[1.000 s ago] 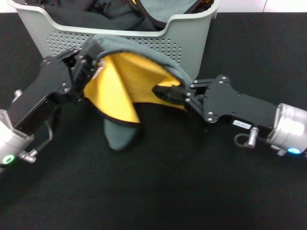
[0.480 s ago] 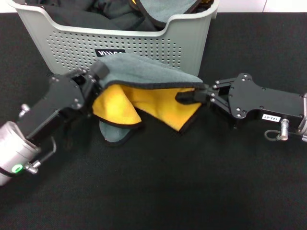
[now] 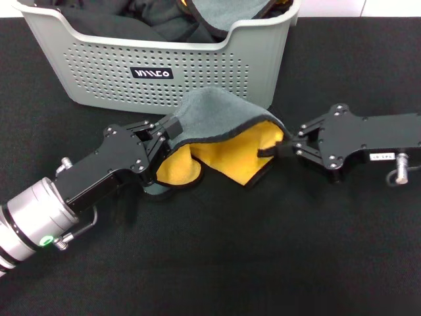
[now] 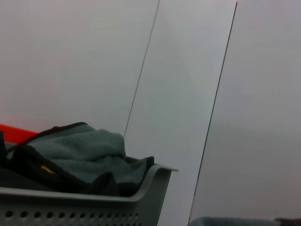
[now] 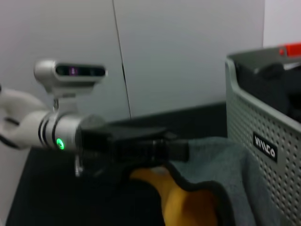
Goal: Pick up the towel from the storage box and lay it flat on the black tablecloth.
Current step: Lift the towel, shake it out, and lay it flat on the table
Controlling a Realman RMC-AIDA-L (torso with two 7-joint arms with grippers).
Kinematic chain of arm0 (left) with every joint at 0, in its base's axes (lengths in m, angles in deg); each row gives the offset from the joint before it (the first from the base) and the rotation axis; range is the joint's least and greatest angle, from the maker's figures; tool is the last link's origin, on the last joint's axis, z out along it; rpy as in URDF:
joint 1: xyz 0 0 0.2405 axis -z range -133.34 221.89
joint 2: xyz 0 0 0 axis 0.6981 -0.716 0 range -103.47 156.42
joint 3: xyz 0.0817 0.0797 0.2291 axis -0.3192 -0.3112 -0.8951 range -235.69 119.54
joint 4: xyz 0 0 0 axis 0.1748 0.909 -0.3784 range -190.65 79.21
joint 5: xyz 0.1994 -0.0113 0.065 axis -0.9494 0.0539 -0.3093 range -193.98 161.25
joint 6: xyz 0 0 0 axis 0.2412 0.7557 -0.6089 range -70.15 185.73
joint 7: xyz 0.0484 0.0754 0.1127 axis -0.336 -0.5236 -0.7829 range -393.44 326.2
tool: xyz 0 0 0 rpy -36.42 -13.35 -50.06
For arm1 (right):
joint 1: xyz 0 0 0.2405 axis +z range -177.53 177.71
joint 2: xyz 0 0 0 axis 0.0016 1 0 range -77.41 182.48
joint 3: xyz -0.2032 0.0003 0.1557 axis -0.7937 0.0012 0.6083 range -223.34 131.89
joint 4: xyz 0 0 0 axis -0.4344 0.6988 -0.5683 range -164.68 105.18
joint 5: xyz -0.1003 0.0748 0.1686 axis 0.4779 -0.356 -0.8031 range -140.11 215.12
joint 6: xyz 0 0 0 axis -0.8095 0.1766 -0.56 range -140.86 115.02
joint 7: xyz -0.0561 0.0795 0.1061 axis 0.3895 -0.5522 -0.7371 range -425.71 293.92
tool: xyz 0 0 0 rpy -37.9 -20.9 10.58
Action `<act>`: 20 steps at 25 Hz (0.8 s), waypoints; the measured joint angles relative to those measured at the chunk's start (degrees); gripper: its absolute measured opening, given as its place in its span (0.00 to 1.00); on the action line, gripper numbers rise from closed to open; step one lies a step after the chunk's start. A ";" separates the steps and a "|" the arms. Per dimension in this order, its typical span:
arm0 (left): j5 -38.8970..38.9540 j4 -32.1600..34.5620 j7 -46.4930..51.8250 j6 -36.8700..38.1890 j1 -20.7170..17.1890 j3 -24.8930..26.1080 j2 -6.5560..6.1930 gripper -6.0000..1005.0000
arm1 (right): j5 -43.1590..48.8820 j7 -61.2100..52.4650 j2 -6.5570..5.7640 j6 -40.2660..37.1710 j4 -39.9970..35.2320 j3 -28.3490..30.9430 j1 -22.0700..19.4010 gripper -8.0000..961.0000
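Observation:
The towel [image 3: 217,122], grey on top and yellow-orange beneath with black trim, hangs low between my two grippers just in front of the storage box [image 3: 204,69]. My left gripper [image 3: 168,130] is shut on the towel's left corner. My right gripper [image 3: 275,148] is shut on its right edge. The towel's folded lower part touches the black tablecloth [image 3: 230,263]. In the right wrist view the towel [image 5: 216,165] shows with the left arm [image 5: 70,132] behind it. The left wrist view shows the box's rim [image 4: 155,172].
The light grey basket holds black cloths [image 3: 118,20] and another grey towel [image 3: 223,13], which also shows in the left wrist view [image 4: 80,150]. The black tablecloth stretches wide in front of and beside the basket.
Both grippers have lowered and drawn the towel away from the box toward the cloth. The towel now sags lower, and the box's black label is uncovered.

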 joint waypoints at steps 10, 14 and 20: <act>-0.28 -0.01 -0.04 -3.21 0.05 -3.32 0.02 0.03 | 16.95 -12.86 2.88 -14.04 -15.77 12.84 0.72 0.02; -0.28 -1.08 -2.52 -6.65 0.14 -5.48 0.08 0.04 | 17.50 -13.78 2.90 -14.19 -18.06 13.73 0.75 0.02; 0.07 -7.35 -9.11 -7.91 2.75 -5.83 0.43 0.09 | 17.25 -13.86 3.32 -12.79 -18.11 16.70 2.83 0.02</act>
